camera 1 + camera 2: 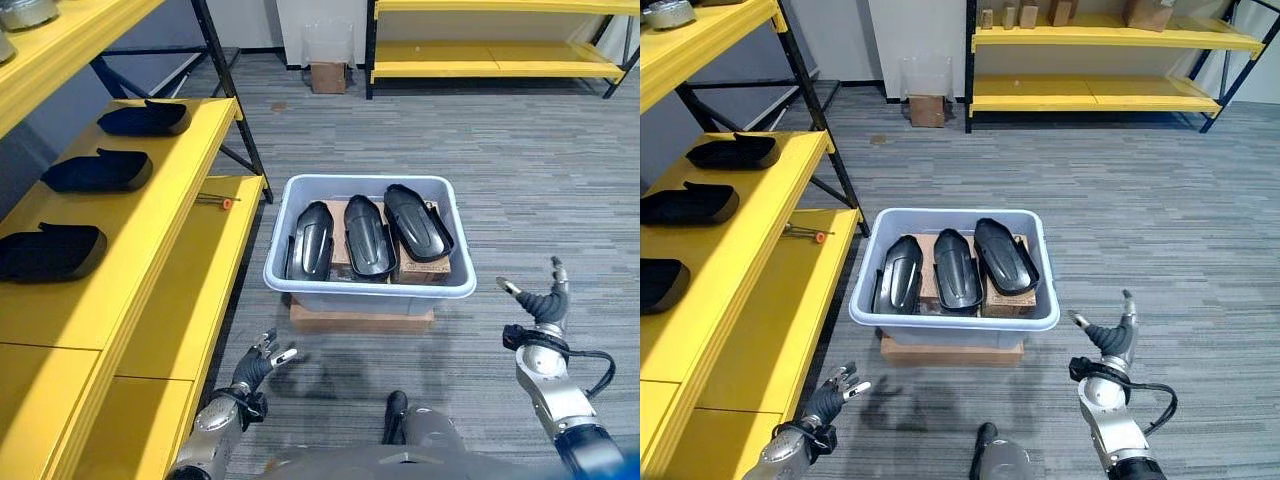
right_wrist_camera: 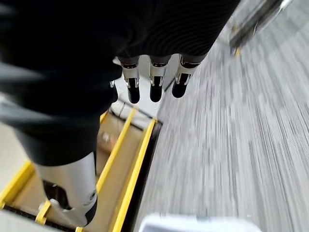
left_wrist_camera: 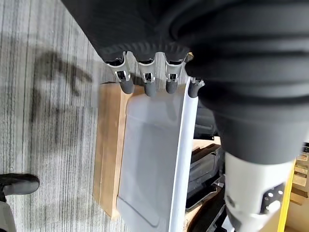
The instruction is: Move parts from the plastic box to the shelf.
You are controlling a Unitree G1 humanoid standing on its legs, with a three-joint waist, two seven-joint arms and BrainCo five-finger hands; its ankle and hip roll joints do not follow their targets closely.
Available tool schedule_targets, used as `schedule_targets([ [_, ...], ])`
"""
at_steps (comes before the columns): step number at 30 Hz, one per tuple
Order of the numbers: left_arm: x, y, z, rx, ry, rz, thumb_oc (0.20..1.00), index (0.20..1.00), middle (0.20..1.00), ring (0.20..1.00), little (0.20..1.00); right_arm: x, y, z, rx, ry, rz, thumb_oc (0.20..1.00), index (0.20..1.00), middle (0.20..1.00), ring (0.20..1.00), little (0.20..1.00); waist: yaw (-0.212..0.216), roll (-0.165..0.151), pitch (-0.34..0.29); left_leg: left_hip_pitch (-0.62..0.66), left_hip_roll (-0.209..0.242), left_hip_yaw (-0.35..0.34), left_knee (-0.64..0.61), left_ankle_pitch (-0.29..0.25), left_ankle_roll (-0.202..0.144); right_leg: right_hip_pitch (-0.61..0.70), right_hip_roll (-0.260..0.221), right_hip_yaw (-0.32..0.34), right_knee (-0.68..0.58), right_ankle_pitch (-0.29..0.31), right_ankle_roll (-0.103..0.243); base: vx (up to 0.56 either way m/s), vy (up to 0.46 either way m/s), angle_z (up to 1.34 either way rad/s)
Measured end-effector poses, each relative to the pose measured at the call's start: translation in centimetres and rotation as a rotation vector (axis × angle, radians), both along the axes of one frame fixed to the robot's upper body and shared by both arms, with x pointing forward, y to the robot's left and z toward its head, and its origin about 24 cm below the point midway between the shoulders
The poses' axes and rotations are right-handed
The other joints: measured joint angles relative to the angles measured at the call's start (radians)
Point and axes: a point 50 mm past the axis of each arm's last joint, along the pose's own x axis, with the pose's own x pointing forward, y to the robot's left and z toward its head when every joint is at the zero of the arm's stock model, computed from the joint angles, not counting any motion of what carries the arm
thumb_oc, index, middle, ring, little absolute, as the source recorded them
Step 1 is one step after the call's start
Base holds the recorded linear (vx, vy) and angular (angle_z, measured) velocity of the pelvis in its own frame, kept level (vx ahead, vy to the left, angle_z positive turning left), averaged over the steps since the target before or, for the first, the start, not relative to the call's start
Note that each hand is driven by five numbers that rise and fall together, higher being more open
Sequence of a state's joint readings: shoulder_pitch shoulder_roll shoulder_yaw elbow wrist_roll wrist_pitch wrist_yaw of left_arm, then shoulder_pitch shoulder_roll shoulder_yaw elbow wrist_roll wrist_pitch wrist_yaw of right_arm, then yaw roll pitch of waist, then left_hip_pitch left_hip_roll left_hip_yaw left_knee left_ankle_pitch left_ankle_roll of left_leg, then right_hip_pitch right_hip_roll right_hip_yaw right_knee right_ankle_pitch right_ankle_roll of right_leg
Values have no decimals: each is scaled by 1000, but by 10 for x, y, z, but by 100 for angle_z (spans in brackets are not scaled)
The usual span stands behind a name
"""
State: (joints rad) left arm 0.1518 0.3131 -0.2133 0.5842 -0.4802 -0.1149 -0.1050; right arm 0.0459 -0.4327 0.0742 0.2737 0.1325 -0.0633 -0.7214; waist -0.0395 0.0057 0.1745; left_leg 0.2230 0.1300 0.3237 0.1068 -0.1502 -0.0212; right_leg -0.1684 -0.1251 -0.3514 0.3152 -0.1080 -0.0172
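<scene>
To the left of the left hand (image 1: 262,362) stands the yellow shelf (image 1: 175,190), three black parts (image 1: 100,172) already on it and a small screwdriver (image 1: 216,200) on the lower board. That hand hangs low, fingers loosely spread, empty. Ahead, between both hands, the plastic box (image 1: 370,285) holds three more parts (image 1: 369,237); the left wrist view shows the cardboard box under it. The right hand (image 1: 543,303) is wide open, empty; its wrist view shows another shelf (image 2: 129,159) beyond.

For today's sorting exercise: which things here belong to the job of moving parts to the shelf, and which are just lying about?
Belong to the job:
plastic box
three black parts in the box
yellow shelf
three black parts on the shelf

Lying about:
screwdriver
cardboard box
far shelf
</scene>
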Motion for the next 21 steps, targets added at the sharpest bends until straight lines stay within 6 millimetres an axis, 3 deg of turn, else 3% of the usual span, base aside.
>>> schedule_targets([
  [6, -7, 2, -3, 4, 10, 62, 1000, 1000, 1000, 1000, 1000, 1, -1, 3, -18, -14, 11, 1000, 1000, 1000, 1000, 1000, -1, 8, -6, -38, 34, 0, 100, 23, -1, -6, 24, -8, 31, -54, -40, 111, -156, 0],
  [7, -6, 5, -2, 26, 5, 94, 1000, 1000, 1000, 1000, 1000, 1, -1, 2, -14, -8, 24, 1000, 1000, 1000, 1000, 1000, -5, 9, -11, -66, 48, 3, 144, 42, -31, 1, 30, -10, 15, -59, -49, 64, -159, -3],
  [10, -1, 13, 3, 69, -25, 153, 1000, 1000, 1000, 1000, 1000, -3, -1, 0, -2, 12, 53, 1000, 1000, 1000, 1000, 1000, -1, 7, -31, -142, 84, 18, 254, 104, -67, 20, 47, -23, -42, -54, -50, 71, -118, -5],
  [11, 3, 15, 8, 70, -53, 181, 1000, 1000, 1000, 1000, 1000, -7, -1, -3, 3, 30, 74, 1000, 1000, 1000, 1000, 1000, 1, -5, -28, -192, 80, -12, 337, 94, -74, 29, 52, -9, -59, -37, -76, 50, 8, -4],
  [13, 4, 14, 11, 68, -70, 190, 1000, 1000, 1000, 1000, 1000, -10, 0, -6, 8, 47, 90, 1000, 1000, 1000, 1000, 1000, -1, -5, -28, -221, 70, -5, 362, 80, -73, 38, 61, 1, -72, -36, -75, 40, 64, -17],
  [17, 5, 13, 15, 60, -94, 197, 1000, 1000, 1000, 1000, 1000, -13, 1, -9, 7, 76, 116, 1000, 1000, 1000, 1000, 1000, -13, 1, -31, -236, 68, 48, 186, 79, -66, 45, 88, 13, -100, -31, -69, 55, 223, -16],
  [18, 7, 13, 16, 48, -101, 206, 1000, 1000, 1000, 1000, 1000, -13, 3, -11, 7, 83, 132, 1000, 1000, 1000, 1000, 1000, -19, -8, -26, -236, 94, 47, 63, 115, -92, 48, 94, 25, -118, -27, -62, 75, 241, -9],
  [20, 8, 13, 16, 36, -103, 215, 1000, 1000, 1000, 1000, 1000, -12, 6, -11, 11, 84, 143, 1000, 1000, 1000, 1000, 1000, -15, -20, -16, -229, 132, 47, -24, 164, -98, 58, 95, 36, -130, -22, -55, 61, 203, -22],
  [21, 8, 13, 16, 32, -102, 217, 1000, 1000, 1000, 1000, 1000, -12, 7, -13, 14, 91, 154, 1000, 1000, 1000, 1000, 1000, -20, -29, -10, -228, 176, 45, -61, 215, -115, 75, 98, 39, -142, -21, -51, 68, 301, -31],
])
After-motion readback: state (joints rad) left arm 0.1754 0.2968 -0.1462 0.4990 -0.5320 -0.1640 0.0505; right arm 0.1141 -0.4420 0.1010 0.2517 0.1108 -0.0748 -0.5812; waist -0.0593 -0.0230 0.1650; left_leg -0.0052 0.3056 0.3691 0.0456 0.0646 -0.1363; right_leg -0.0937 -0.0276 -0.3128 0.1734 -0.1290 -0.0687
